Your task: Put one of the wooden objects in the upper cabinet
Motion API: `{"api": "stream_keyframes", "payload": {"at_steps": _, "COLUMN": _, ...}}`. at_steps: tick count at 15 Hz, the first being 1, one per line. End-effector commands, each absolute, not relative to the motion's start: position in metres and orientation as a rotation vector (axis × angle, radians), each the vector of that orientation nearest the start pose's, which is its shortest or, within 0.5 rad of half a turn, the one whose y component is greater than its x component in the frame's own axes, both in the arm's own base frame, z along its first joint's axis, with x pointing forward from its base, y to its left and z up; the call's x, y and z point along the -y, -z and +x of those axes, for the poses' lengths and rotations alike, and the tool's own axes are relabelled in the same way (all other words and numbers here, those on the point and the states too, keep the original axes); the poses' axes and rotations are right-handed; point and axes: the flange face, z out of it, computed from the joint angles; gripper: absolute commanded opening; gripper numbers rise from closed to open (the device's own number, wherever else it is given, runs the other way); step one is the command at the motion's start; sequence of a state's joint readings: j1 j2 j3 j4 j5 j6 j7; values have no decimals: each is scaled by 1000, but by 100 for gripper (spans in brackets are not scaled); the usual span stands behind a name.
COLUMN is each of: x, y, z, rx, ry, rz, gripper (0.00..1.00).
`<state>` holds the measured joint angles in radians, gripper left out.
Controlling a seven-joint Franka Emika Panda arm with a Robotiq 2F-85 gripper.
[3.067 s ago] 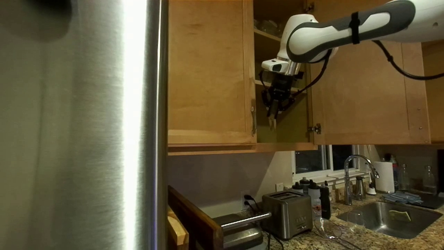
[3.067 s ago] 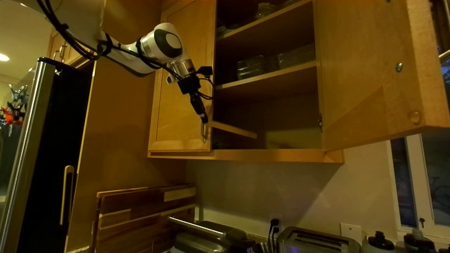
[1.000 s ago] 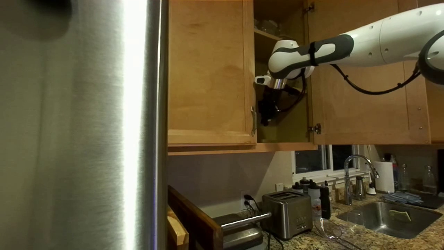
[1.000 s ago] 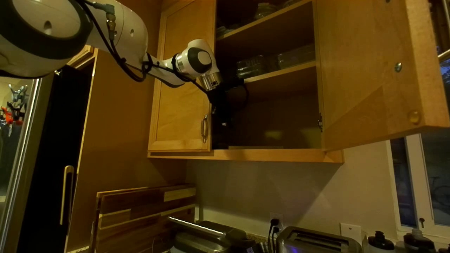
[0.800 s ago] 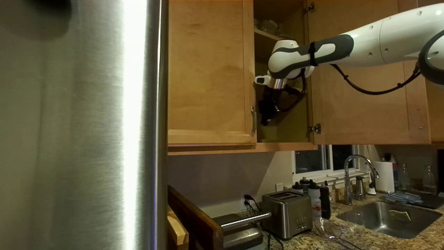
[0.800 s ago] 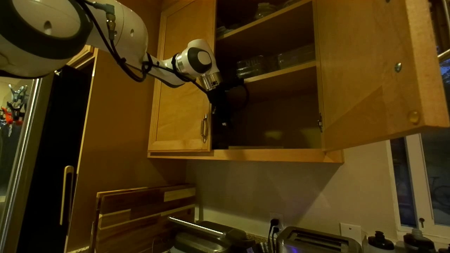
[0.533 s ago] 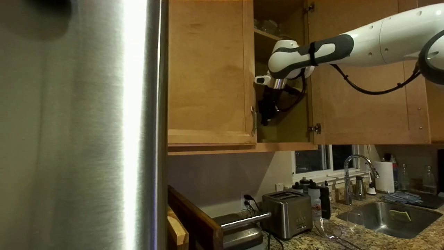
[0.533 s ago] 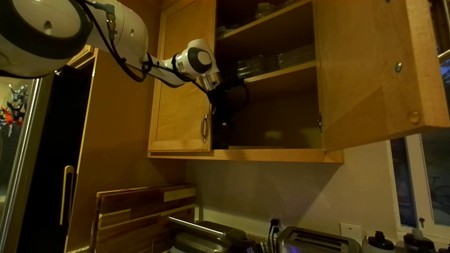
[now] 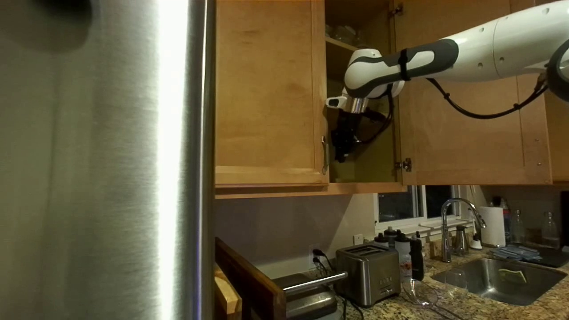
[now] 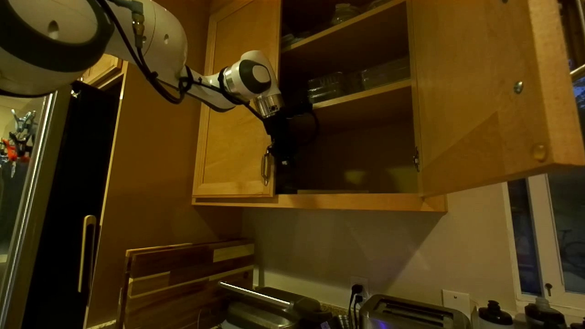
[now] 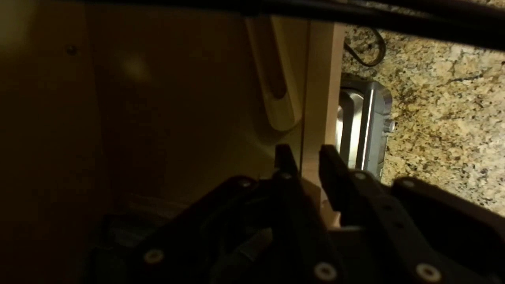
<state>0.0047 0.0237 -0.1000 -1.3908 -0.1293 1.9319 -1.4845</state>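
"Where's the wooden piece?"
"On the upper cabinet floor, beyond my gripper, jaws slightly parted; rounded end toward them, long axis leading away."
"Its slot?"
"My wrist view shows it; in an exterior view I see just a thin edge."

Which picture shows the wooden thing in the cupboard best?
The wrist view. It looks at the wooden thing from above, so you see its rounded end and long dark slot, though one end is hidden. The exterior views show less: a thin edge, or a tiny pale sliver that may be it.
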Motion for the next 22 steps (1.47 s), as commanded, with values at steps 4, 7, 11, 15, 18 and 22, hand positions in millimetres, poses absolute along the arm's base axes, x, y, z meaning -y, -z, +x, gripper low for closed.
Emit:
{"api": "stream_keyframes", "payload": {"at_steps": 4, "x": 41, "y": -738, "z": 519, "rx": 2075, "ry": 307, "rz": -2812, "gripper": 73}}
{"api": "stream_keyframes", "payload": {"at_steps": 7, "x": 25, "y": -725, "z": 496, "rx": 1899, "ry": 183, "rz": -2802, "gripper": 92}}
{"api": "stream_keyframes", "payload": {"at_steps": 11, "x": -10, "y": -695, "z": 480, "rx": 1611, "ry": 98, "rz": -2748, "gripper": 100}}
{"api": "stream_keyframes", "payload": {"at_steps": 15, "x": -42, "y": -659, "z": 474, "rx": 1318, "ry": 75, "rz": -2728, "gripper": 100}}
{"api": "stream_keyframes", "payload": {"at_steps": 18, "x": -59, "y": -637, "z": 468, "rx": 1136, "ry": 67, "rz": -2736, "gripper": 100}}
{"api": "stream_keyframes", "payload": {"at_steps": 22, "x": -70, "y": -631, "z": 482, "rx": 1278, "ry": 46, "rz": -2709, "gripper": 100}}
